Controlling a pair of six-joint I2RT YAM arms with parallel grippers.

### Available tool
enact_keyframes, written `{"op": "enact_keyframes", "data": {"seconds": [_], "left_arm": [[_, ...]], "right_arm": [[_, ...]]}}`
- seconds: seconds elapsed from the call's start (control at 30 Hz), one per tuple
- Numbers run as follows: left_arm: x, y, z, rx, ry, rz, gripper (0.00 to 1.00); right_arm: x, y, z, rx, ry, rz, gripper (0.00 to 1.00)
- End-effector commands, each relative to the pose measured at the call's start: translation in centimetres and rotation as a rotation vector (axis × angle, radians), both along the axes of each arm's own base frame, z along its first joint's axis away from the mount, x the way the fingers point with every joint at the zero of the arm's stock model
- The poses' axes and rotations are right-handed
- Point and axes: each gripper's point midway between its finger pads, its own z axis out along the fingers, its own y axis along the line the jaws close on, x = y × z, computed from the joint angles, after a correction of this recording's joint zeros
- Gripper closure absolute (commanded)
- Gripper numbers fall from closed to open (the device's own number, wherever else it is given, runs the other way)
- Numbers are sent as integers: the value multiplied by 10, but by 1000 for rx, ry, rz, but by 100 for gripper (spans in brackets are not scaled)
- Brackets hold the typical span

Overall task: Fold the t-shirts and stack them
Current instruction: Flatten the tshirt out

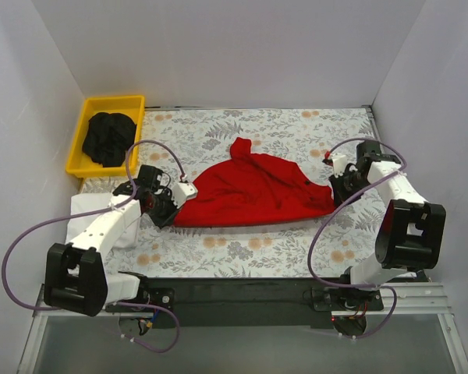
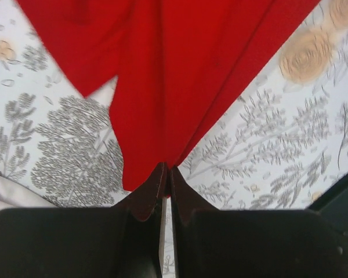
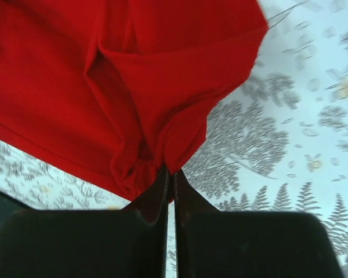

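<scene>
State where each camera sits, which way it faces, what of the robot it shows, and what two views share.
Top external: above and behind the arms, looking down at the table cover; both arms show, left pincer and right pincer at the red t-shirt's ends.
Left wrist: on that wrist, looking along its shut pincer at red cloth.
Right wrist: likewise, its shut pincer gripping a bunched red corner.
Shared: both wrist views show the red t-shirt on the table cover.

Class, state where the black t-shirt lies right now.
In the top view, the black t-shirt sits bunched inside the yellow tray at the far left corner of the table.
</scene>
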Motion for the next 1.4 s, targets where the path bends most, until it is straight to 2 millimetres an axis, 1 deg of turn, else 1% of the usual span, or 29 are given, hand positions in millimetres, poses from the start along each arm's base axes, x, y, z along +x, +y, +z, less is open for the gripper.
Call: {"op": "enact_keyframes", "data": {"seconds": [0.0, 0.03, 0.07, 0.1, 0.13, 0.17, 0.2, 0.23, 0.3, 0.33, 0.37, 0.4, 0.43, 0.47, 0.53, 0.57, 0.6, 0.63, 0.67, 0.7, 0.77, 0.8, 0.83, 0.9, 1.07, 1.1, 1.2, 1.27, 1.37], "left_arm": [[-35, 15, 1, 53, 14, -153, 100], [-37, 14, 8, 49, -19, -174, 100], [-43, 16, 8, 52, -20, -195, 100], [-47, 14, 9, 48, -28, -237, 98], [-48, 13, 15, 39, -44, -244, 95], [-53, 11, 18, 25, -29, -246, 90], [-55, 8, 23, 3, -18, -244, 82], [-55, -1, 32, -44, -5, -245, 79], [-50, -9, 39, -90, 21, -189, 78], [-44, -13, 37, -105, 36, -175, 74], [-38, -16, 44, -122, 31, -163, 72], [-36, -18, 45, -131, 40, -155, 69], [-34, -20, 45, -138, 49, -147, 65], [-34, -23, 45, -150, 47, -154, 64], [-32, -24, 42, -152, 35, -162, 63], [-32, -23, 38, -143, 41, -162, 63], [-34, -21, 33, -135, 57, -156, 64], [-35, -20, 30, -130, 68, -150, 64], [-37, -20, 28, -129, 83, -145, 64], [-39, -22, 26, -140, 103, -146, 64], [-40, -24, 26, -153, 123, -124, 64], [-40, -24, 25, -154, 128, -121, 64], [-38, -25, 28, -157, 124, -117, 64], [-37, -24, 30, -153, 120, -106, 64], [-36, -22, 30, -144, 108, -89, 64], [-35, -22, 29, -142, 108, -87, 64], [-35, -22, 28, -145, 108, -81, 64], [-36, -23, 28, -147, 110, -77, 64], [-37, -19, 26, -134, 101, -83, 64]], "right_arm": [[-39, -6, -4, -39, 55, 113, 99], [-48, -9, -6, -58, 66, 148, 99], [-53, -10, -6, -63, 72, 168, 98], [-57, -10, -3, -66, 67, 184, 94], [-60, -10, 2, -66, 76, 198, 79], [-60, -10, 7, -64, 68, 227, 72], [-55, -8, 15, -54, 54, 237, 64], [-39, -6, 31, -45, -1, 234, 55], [-19, -1, 48, -17, -45, 206, 53], [-3, 5, 64, 13, -98, 207, 52], [1, 11, 68, 28, -106, 218, 52], [3, 17, 67, 37, -100, 232, 53], [3, 22, 67, 34, -94, 251, 57], [-3, 34, 63, 35, -79, 294, 59], [-12, 52, 58, 34, -68, 363, 64], [-21, 71, 55, 37, -55, 429, 65], [-30, 80, 49, 40, -33, 460, 67], [-32, 90, 47, 37, -32, 474, 68], [-39, 108, 43, 33, -30, 532, 68], [-41, 114, 38, 25, -21, 540, 68], [-33, 125, 30, -3, -48, 545, 68], [-29, 124, 19, -20, -19, 531, 68], [-21, 123, 16, -43, -16, 517, 68], [-16, 119, 4, -71, 28, 489, 72], [-3, 114, -7, -103, 58, 433, 72], [-3, 113, -15, -107, 90, 416, 72], [7, 113, -23, -106, 108, 384, 71], [17, 114, -20, -94, 97, 367, 69], [24, 113, -23, -97, 101, 353, 66]]}}
